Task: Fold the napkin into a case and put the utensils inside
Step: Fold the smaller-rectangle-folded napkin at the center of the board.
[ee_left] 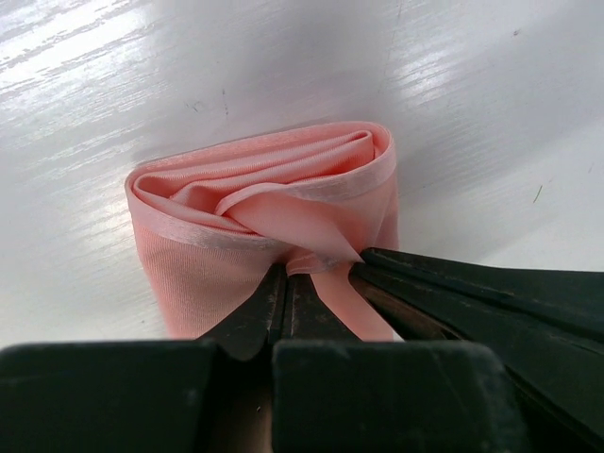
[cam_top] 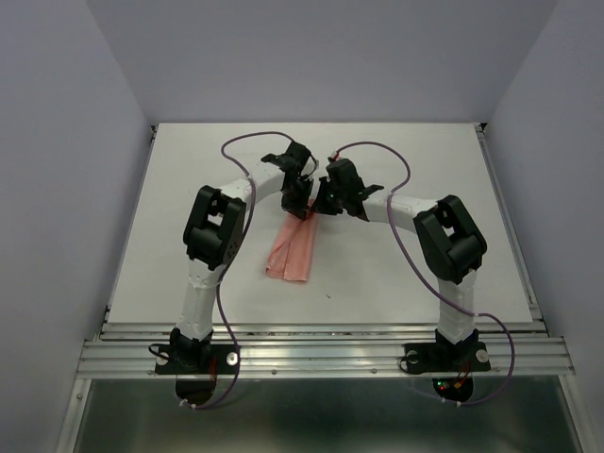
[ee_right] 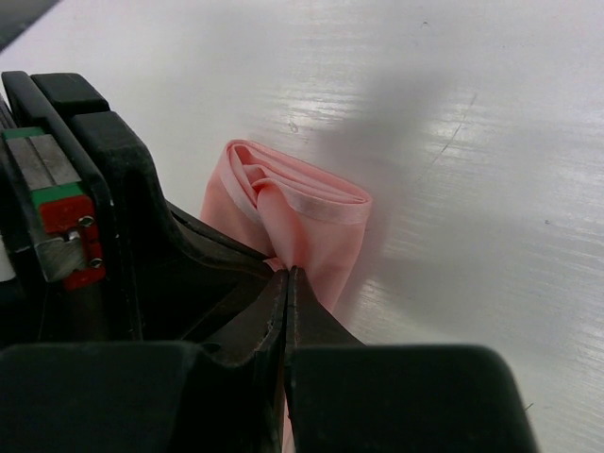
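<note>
**2 claws pinch the far end of the folded napkin**

The napkin (cam_top: 293, 253) lies on the table (cam_top: 415, 160) as a narrow, layered pink strip. Its near end rests flat and its far end runs up under the 2 claws. It is thin, soft cloth, so I judge it light and limp. It will sag wherever it is not held, and the stacked layers can slide over each other or spring apart if let go. The sewn hem at the open far end looks like the best place to take hold, since it is a little firmer than the middle of the cloth. Picking up only the top layer would open the pocket, while gripping all the layers would close it.

The left claw (ee_left: 288, 269) sits at the far end of the napkin. Its fingers are drawn together on a twisted fold of the upper layer, right at the mouth. The right claw (ee_right: 288, 269) is just beside it at the same end, its fingers pressed tight on the hem with no gap showing. The rolled mouth of the napkin gapes slightly beyond both. No cutlery shows in any view.
</note>
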You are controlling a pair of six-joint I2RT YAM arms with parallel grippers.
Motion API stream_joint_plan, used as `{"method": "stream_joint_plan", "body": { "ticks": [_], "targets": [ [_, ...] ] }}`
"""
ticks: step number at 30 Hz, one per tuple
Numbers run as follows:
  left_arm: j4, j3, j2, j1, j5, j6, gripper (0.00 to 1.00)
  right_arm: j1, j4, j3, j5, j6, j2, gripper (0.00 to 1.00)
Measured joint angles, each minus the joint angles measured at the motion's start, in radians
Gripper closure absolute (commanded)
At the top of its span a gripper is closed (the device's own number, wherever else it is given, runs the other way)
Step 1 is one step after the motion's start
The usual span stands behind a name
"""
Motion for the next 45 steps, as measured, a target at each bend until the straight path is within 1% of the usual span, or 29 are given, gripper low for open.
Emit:
{"method": "stream_joint_plan", "body": {
  "ticks": [28,45],
  "targets": [
    [-0.046,0.062,0.031,-0.034,-0.118,-0.042,1.00,-0.001,0.016,-0.001,-0.015,0.000,-0.002,0.99],
    [-0.019,0.064,0.031,-0.032,-0.048,-0.061,1.00,-0.002,0.015,-0.003,-0.022,-0.001,-0.002,0.99]
  ]
}}
